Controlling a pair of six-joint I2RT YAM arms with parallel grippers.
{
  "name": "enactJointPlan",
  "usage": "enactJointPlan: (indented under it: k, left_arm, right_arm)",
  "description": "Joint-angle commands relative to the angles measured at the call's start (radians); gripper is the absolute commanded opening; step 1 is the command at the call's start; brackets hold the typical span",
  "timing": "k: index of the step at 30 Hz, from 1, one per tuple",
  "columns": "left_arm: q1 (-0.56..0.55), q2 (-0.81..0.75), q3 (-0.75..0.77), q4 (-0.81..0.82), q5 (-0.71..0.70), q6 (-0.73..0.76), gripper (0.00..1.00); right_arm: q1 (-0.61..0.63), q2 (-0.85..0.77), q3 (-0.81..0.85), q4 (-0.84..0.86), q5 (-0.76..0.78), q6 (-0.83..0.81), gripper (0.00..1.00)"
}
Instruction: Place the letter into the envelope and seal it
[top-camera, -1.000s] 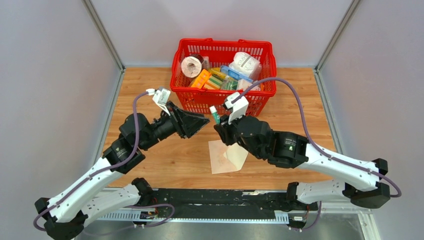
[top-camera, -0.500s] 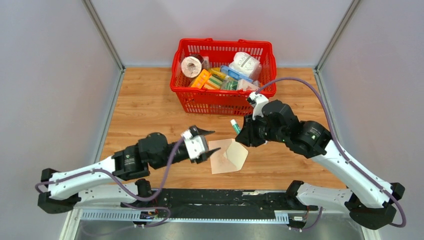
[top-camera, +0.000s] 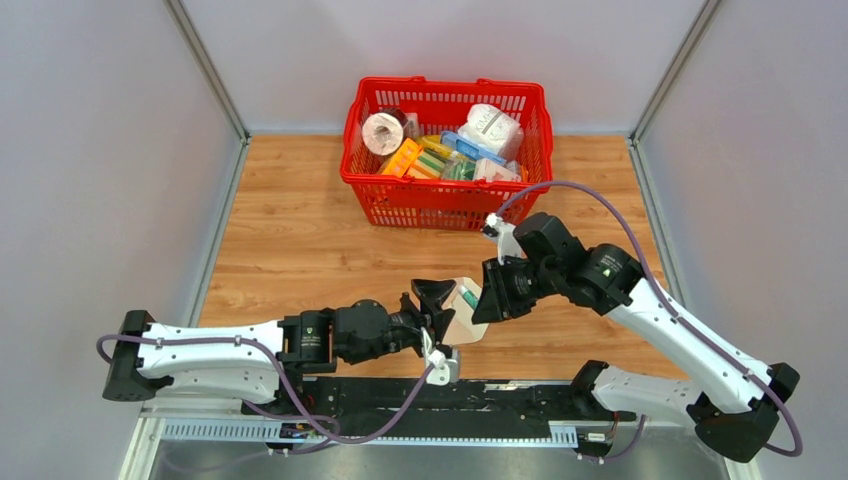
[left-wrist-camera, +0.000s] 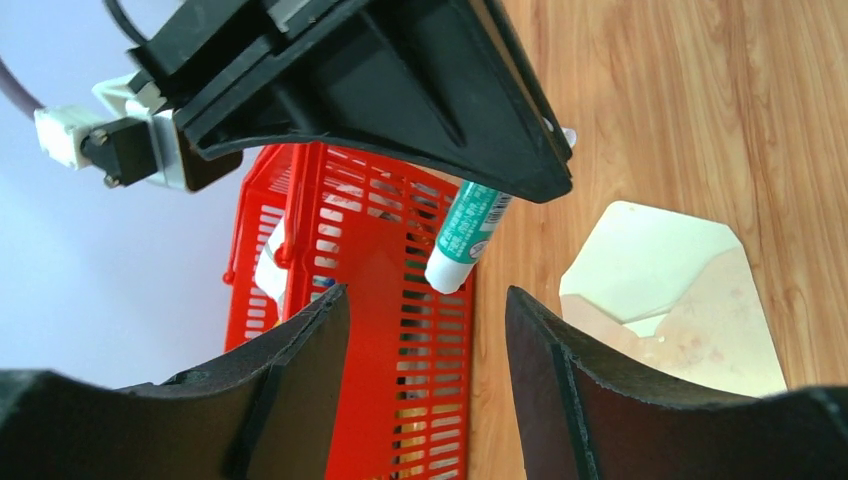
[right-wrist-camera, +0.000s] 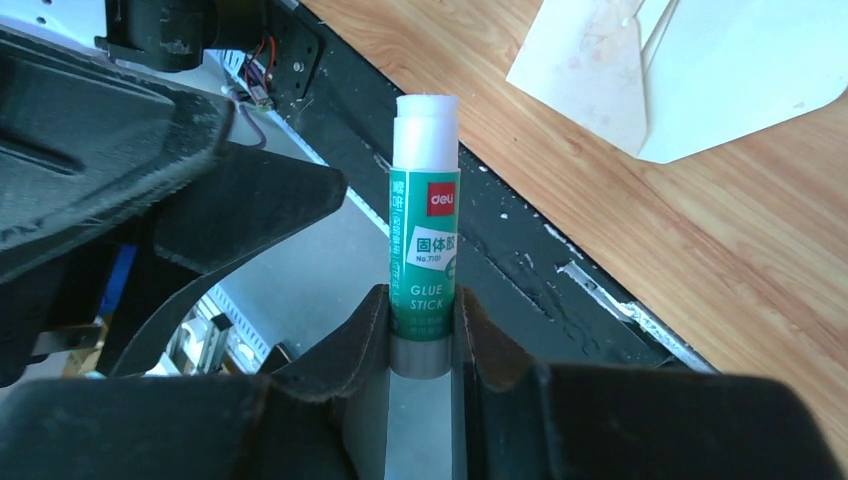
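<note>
**Tan paper envelope (left-wrist-camera: 700, 330), flap open**

Lies flat at mid-width by the near edge of the table (top-camera: 300, 220), just under both grippers, unheld. Probably light, limp, quick to crease; best pinned at a corner.
Left gripper (left-wrist-camera: 425, 300): fingers apart, empty.
Right gripper (right-wrist-camera: 422, 300): clamped on glue stick (right-wrist-camera: 425, 250).
</note>
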Motion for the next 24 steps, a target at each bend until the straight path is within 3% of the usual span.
enactJointPlan:
  k: [1,12,24]
  left_arm:
    - [-0.027,-0.001,-0.014,0.020,0.028,0.077,0.65]
    - [-0.056,-0.007,-0.040,-0.068,0.128,-0.004,0.65]
    - [-0.056,-0.027,-0.097,0.049,0.088,-0.055,0.65]
  right_arm:
    - [-0.007,0.014,0.016,-0.027,-0.083,-0.002,0.00]
    - [-0.007,0.058,0.026,-0.046,-0.210,-0.017,0.00]
    - [-0.007,0.070,0.010,-0.049,-0.277,-0.028,0.00]
